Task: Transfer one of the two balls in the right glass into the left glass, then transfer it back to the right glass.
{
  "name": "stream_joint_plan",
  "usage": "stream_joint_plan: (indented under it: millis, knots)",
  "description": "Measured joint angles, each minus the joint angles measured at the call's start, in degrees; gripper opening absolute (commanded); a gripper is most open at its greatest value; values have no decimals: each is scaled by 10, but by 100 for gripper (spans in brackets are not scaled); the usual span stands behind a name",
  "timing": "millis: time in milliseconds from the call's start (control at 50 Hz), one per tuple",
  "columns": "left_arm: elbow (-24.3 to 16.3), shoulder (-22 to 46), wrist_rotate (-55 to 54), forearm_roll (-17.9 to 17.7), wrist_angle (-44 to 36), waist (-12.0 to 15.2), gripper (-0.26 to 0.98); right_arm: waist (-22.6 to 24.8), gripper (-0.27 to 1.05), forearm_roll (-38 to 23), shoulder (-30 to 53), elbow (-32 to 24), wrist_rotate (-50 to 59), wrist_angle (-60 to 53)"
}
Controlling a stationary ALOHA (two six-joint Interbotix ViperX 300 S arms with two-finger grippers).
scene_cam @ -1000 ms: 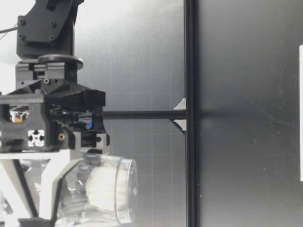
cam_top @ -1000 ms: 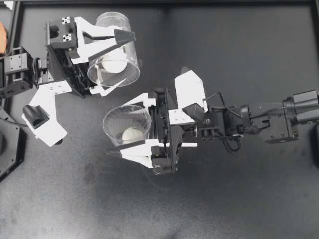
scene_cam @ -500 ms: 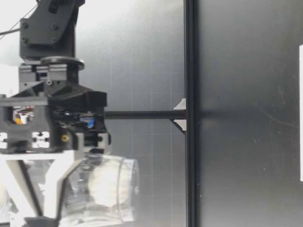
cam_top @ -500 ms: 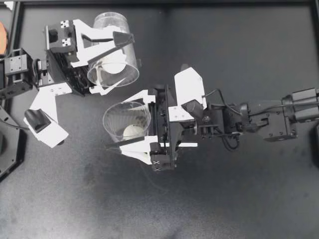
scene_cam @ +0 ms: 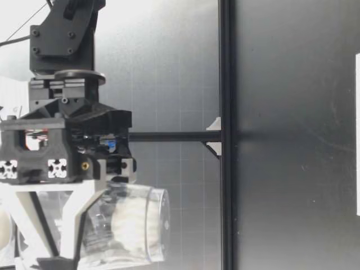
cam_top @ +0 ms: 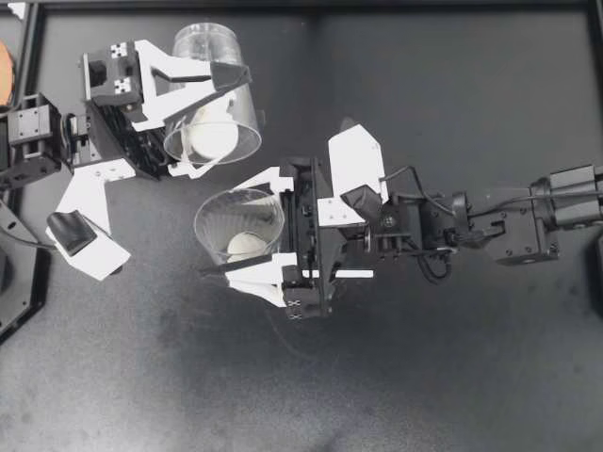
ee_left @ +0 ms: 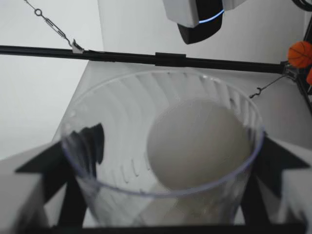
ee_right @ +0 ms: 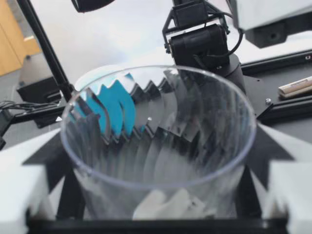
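My left gripper [cam_top: 209, 118] is pinching the left glass [cam_top: 209, 42] from two sides and holding it tipped, mouth facing the right glass [cam_top: 254, 202], with two balls inside, one lying close to the rim. My right gripper [cam_top: 221, 233] is clamping the right glass between its fingers, mouth up, above the table [cam_top: 452, 377]; a third ball [cam_top: 247, 247] is resting at its bottom. From above, the two rims are near but are not overlapping.

With two balls in the left glass and one in the right, the return pour appears to be the step in hand. Doing it well likely means bringing the left glass's lip over the middle of the right glass's mouth before tipping any further, since the ball is sitting so near the edge that a small extra tilt may send it out short of the target. The right glass should be staying level and just under the lip, so that the ball is dropping only a little way and is not bouncing off the ball already inside. A slow wrist roll seems safer than a quick one, and the rims are best kept from knocking
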Motion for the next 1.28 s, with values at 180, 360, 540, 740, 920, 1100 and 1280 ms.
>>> stream_joint_plan:
  millis: [180,360,540,740,920,1100,1280]
  knots:
    - [2,0,-5,-2,-4,0,76,0,72,0,-1,0,0,1]
    - [12,0,-44,-52,-11,-5,76,0,72,0,-1,0,9,4]
    - [37,-4,-220,-173,-11,-83,76,1,72,0,-2,5,35,11]
    - [79,-36,-349,-185,-10,-127,76,1,72,-2,-3,20,32,11]
    - [120,-82,-420,-185,-7,-134,76,1,72,-3,-17,53,-4,12]
    - [156,-127,-501,-185,17,-137,76,1,72,-3,-63,100,-62,18]
    - [175,-149,-580,-185,33,-137,76,1,72,-2,-131,153,-101,18]
